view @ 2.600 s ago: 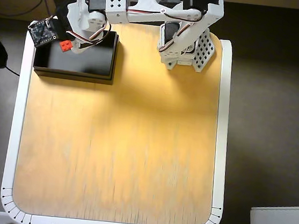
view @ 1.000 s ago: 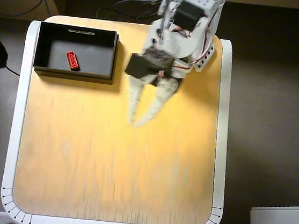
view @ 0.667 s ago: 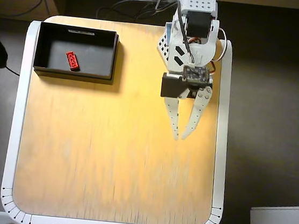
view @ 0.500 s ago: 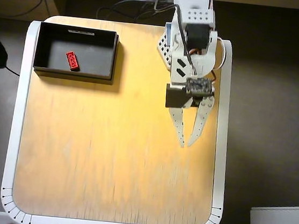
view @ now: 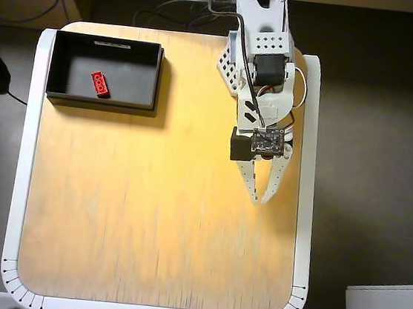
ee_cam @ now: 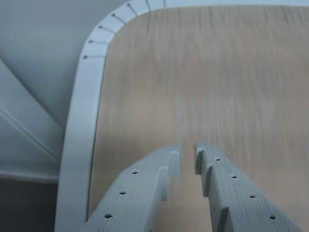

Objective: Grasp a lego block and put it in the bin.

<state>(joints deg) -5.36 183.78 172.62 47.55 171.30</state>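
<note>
A dark floor surrounds the wooden table [view: 155,216], whose pale top is edged by a white rim with black tick marks at its rounded near corners. In the overhead view, the black bin [view: 102,98] sits at the top-left corner, with the red lego block [view: 100,83] on its grey floor. The gripper [view: 259,201] hangs over bare wood near the right edge, fingers nearly together, holding nothing.
</note>
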